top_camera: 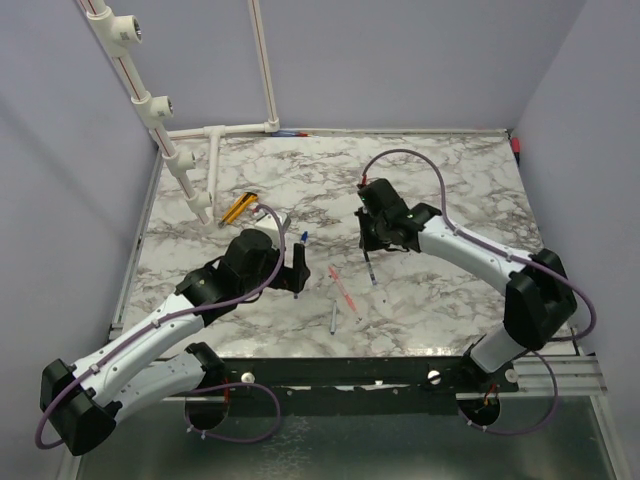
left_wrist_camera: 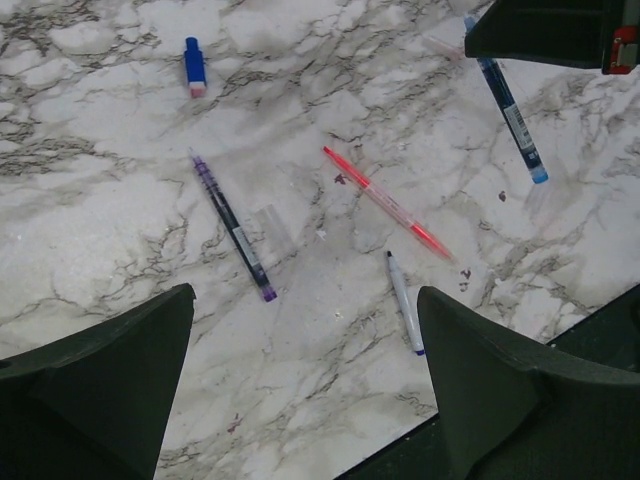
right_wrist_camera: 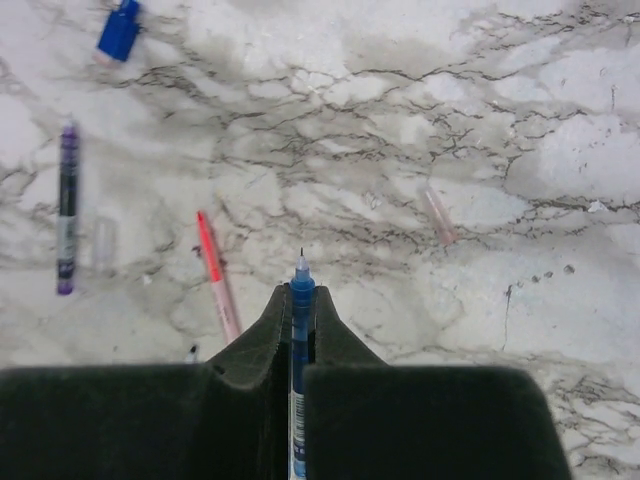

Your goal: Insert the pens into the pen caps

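My right gripper (right_wrist_camera: 302, 292) is shut on a blue pen (right_wrist_camera: 301, 330), tip pointing forward above the marble; it also shows in the top view (top_camera: 371, 248). My left gripper (left_wrist_camera: 305, 292) is open and empty, hovering above the table (top_camera: 296, 274). Below it lie a dark purple pen (left_wrist_camera: 232, 225), a red-pink pen (left_wrist_camera: 385, 202) and a whitish pen with a blue end (left_wrist_camera: 404, 302). A blue cap (left_wrist_camera: 194, 66) lies farther off. A clear cap (left_wrist_camera: 275, 225) lies beside the purple pen. A pinkish clear cap (right_wrist_camera: 438, 215) lies ahead of the right gripper.
A yellow-and-black flat tool (top_camera: 238, 207) lies at the back left near a white pipe frame (top_camera: 160, 120). The table's front edge (top_camera: 340, 350) is close in front of the whitish pen. Walls enclose the marble top.
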Controlling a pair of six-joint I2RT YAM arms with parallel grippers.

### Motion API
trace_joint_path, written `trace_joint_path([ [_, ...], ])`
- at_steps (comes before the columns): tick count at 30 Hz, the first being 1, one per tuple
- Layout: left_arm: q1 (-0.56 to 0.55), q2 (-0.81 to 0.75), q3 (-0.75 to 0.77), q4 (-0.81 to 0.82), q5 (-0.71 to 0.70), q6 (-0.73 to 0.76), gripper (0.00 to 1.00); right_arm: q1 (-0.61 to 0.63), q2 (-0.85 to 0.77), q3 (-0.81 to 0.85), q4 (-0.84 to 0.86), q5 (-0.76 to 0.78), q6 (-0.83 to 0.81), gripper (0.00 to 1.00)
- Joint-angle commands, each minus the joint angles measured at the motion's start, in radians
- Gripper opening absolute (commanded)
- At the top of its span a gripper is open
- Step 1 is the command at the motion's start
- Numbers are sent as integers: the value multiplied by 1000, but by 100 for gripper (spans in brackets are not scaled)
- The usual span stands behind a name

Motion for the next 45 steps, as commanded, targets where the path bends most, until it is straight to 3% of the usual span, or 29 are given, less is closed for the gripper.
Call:
trace_joint_path([
  [1,-4,-24,23,83,166,-15,93,0,-137,-59,11,-121,22,1],
  [11,-4,-32,27,276,494,-147,95,1,-467,-185,209,-504,110,1],
  [21,-5,-42,50,447,720,-270,91,12,-576,-218,446,-736,290,1],
  [34,-4,-58,79,471,786,-318,80,128,-551,-164,614,-686,379,1],
  [39,-5,-63,77,507,792,-358,68,158,-555,-171,655,-623,375,1],
  [45,-5,-78,24,672,806,-476,55,189,-579,-201,703,-532,385,1],
])
